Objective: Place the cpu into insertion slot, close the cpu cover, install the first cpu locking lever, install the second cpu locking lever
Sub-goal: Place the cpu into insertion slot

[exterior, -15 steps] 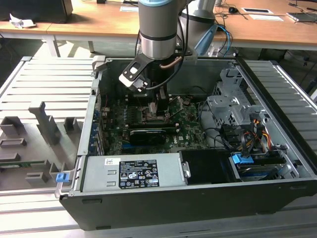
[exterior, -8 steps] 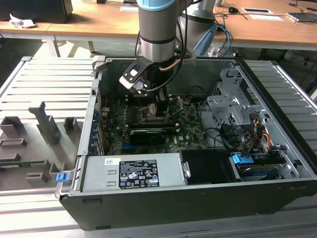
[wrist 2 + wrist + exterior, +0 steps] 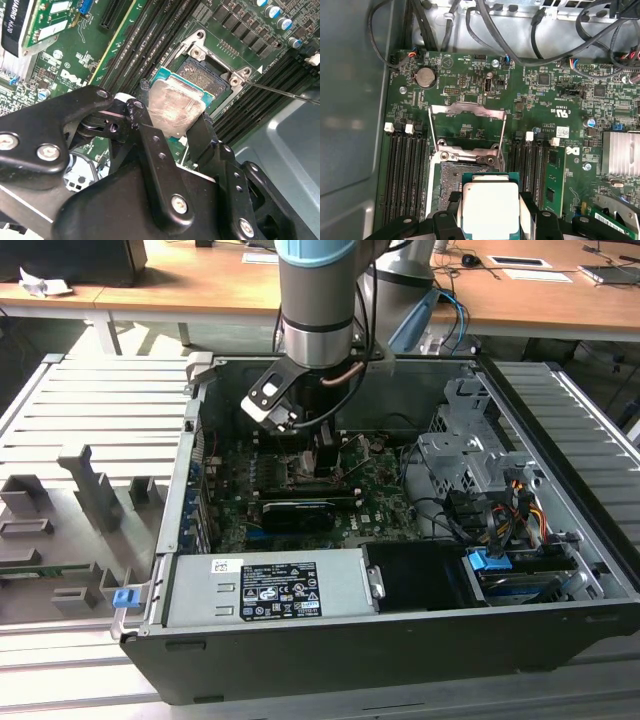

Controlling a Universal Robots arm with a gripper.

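- 1 arm (image 3: 318, 330) reaches down into an open computer case (image 3: 330, 670), which lies on its side on a grey ribbed worktop (image 3: 90, 410).
- 2 black fingers (image 3: 150, 135) of the pincer (image 3: 172, 116) are clenched on the cpu (image 3: 172, 105), 1 on each of 2 opposite edges.
- The chip's pale silvery top faces up, and a thin green border shows along the edge farthest from the pincer body.
- In both wrist views the cpu hangs over the near part of the insertion slot (image 3: 451, 176) and overlaps it. Whether chip and slot touch cannot be told.
- Beyond the chip, the slot's grey contact field lies bare inside its metal surround.
- On the far side of the slot, the cpu cover (image 3: 466, 111) stands swung open. Green board shows through its square window.
- Dark memory slots (image 3: 405, 175) with white end clips run along both sides of the slot on the green motherboard (image 3: 545, 100).
- Farther from the pincer than the cover, a round coin battery (image 3: 425, 77) sits on the board. A finned silver heatsink (image 3: 620, 152) lies well apart from the slot.
- In the exterior view, a grey power supply (image 3: 270, 590) with a large label lies against the case's near wall.
- At the exterior view's right, a metal drive cage (image 3: 470, 455) stands among bundled cables (image 3: 520, 505).
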